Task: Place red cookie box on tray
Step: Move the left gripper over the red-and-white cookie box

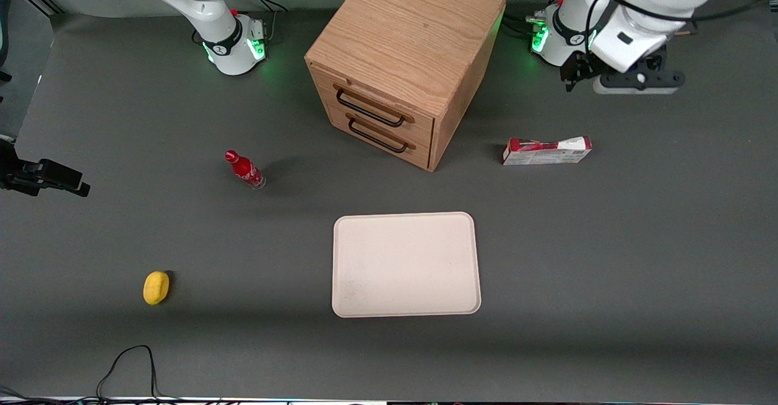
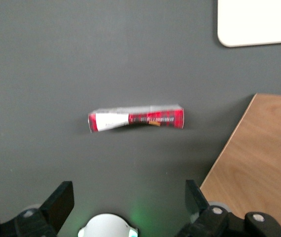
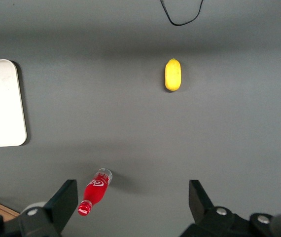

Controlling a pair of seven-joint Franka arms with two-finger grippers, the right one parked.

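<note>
Box (image 1: 546, 151) on its edge on table (image 1: 638, 241), apart from tray (image 1: 405, 264) | claw (image 2: 129, 197) spread wide, empty, above table near box

Evenly and softly lit from overhead, without glare on the matt grey table (image 1: 608, 259). Short, faint shadows beside the wooden cabinet (image 1: 401, 58) and the small red bottle (image 1: 244, 170). A broad darker band across the lower front view. Green glow at both arm bases. Slightly blurred on the red cookie box (image 2: 136, 119) in the left wrist view. Dark and soft-edged at the gripper (image 1: 635, 80), fingers (image 2: 60, 203) spread, up above the table farther from the front camera than the box.
</note>
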